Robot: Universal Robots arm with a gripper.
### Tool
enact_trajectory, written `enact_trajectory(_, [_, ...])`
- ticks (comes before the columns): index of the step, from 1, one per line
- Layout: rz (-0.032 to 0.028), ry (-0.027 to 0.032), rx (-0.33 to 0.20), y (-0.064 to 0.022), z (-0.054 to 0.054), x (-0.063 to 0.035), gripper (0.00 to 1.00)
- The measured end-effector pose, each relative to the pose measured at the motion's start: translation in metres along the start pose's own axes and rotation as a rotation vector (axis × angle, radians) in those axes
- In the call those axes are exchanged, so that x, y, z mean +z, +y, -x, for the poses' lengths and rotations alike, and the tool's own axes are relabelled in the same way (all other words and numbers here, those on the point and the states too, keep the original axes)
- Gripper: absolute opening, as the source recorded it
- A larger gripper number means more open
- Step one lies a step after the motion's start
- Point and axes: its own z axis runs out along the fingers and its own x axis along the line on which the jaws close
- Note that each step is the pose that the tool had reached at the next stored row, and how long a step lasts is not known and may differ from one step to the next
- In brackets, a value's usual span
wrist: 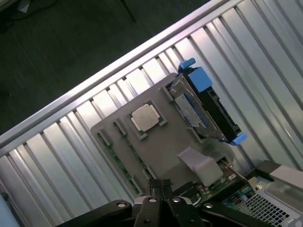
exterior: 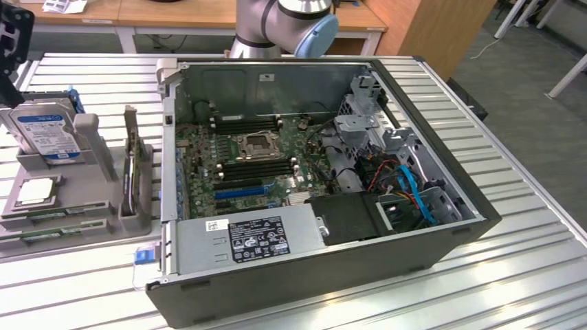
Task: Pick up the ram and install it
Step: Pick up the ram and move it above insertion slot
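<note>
The ram [wrist: 117, 161] lies flat in a slot along one edge of the grey tray [wrist: 165, 146], near the square silver processor [wrist: 144, 117]. My fingers [wrist: 154, 186] hang near that edge, pinched together and holding nothing. A blue-railed hard drive [wrist: 208, 104] stands on the tray's opposite side, all on the ribbed tabletop [wrist: 57, 161].

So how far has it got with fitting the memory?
Barely started. Nothing looks done: the memory stick lies in the gray tray beside the computer case, and the motherboard's black slots look unfilled. In hand: nothing; the gripper hangs shut above the tray. Left: both the pickup and the fitting.
</note>
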Motion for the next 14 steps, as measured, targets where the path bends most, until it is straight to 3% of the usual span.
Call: enact_trajectory(14, [0.0022, 0.0049, -0.109, 0.0000, 0.0000, 0.0000, 0.10])
